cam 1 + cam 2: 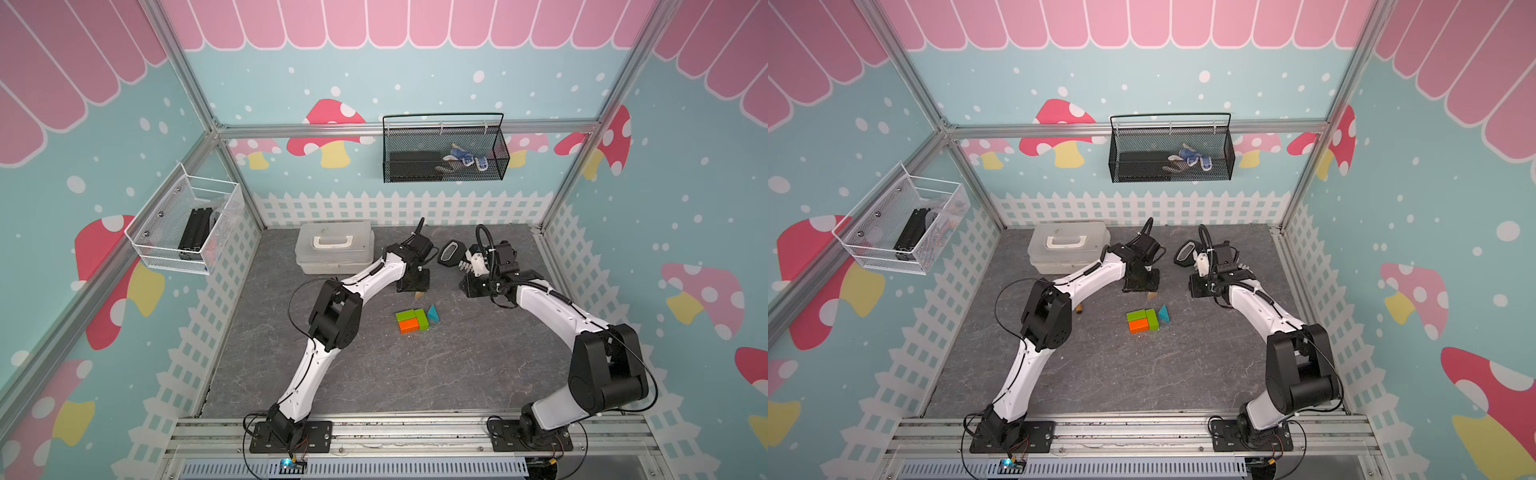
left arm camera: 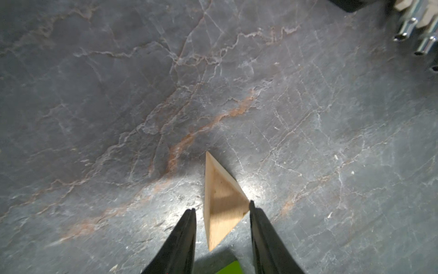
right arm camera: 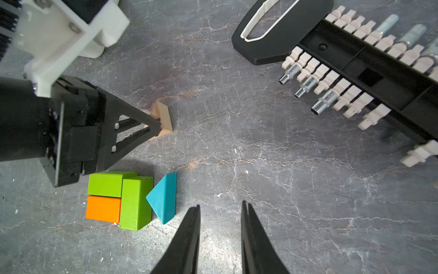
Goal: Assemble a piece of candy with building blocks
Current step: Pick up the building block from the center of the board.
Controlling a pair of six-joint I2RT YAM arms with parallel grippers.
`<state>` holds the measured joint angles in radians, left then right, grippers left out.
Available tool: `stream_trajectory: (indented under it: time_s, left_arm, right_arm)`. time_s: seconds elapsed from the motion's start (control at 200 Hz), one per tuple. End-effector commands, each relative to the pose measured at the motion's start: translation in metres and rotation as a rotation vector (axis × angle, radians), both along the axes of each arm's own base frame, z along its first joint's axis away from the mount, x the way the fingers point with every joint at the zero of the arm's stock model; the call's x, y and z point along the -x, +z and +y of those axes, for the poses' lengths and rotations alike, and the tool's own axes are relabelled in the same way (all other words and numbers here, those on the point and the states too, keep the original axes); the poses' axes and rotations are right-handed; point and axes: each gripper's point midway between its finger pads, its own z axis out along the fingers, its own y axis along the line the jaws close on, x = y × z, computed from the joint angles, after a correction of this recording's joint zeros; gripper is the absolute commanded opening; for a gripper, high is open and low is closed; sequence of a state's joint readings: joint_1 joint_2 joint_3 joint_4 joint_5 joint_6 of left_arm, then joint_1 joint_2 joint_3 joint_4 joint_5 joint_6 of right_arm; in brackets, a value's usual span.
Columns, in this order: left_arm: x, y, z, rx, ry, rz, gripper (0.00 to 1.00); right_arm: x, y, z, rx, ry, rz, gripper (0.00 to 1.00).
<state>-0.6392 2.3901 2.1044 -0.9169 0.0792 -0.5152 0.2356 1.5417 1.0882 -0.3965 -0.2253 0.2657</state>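
Two lime-green cuboids [image 3: 107, 183] [image 3: 135, 204] and an orange cuboid [image 3: 103, 208] lie pressed together as a rectangle in mid-table, seen in both top views [image 1: 411, 321] [image 1: 1142, 321]. A teal triangular prism [image 3: 163, 198] [image 1: 432, 313] points its tip at the rectangle's right end. The tan triangular prism [image 2: 221, 201] [image 3: 163, 117] [image 1: 419, 295] lies flat on the table just behind them. My left gripper [image 2: 222, 208] [image 3: 155, 127] straddles it, open: one finger touches a corner, the other stands slightly off. My right gripper [image 3: 220, 205] [image 1: 471, 289] hovers open and empty to the right of the teal prism.
A black socket-bit holder [image 3: 355, 71] [image 1: 451, 253] with a handle lies at the back right, close to the right wrist. A translucent lidded box [image 1: 334, 245] sits at the back left. Wire baskets [image 1: 444, 149] [image 1: 187, 224] hang on the walls. A small brown object [image 1: 1079, 308] lies beside the left elbow.
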Motion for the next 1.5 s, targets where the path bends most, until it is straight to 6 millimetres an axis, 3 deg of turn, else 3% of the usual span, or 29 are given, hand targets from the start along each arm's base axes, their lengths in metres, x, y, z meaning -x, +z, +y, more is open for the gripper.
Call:
stream_trajectory:
  time_s: [0.0, 0.94, 1.096, 1.311, 1.496]
  left_arm:
    - [-0.001, 0.003, -0.008, 0.007, 0.003, -0.002, 0.41]
    - [-0.001, -0.023, -0.005, -0.034, 0.027, 0.031, 0.35]
    - [-0.001, -0.025, -0.004, -0.041, 0.028, 0.034, 0.30]
    - [-0.003, -0.012, 0.000, -0.045, 0.024, 0.012, 0.18]
    - [-0.009, 0.027, 0.020, -0.037, 0.050, -0.046, 0.12]
  right_arm:
    - [0.004, 0.004, -0.001, -0.008, 0.011, -0.014, 0.29]
    - [0.007, -0.009, 0.007, -0.048, 0.033, 0.027, 0.29]
    - [0.006, -0.008, 0.007, -0.051, 0.033, 0.023, 0.29]
    - [0.005, -0.009, 0.009, -0.064, 0.034, 0.029, 0.29]
    - [0.004, -0.012, 0.012, -0.079, 0.033, 0.035, 0.29]
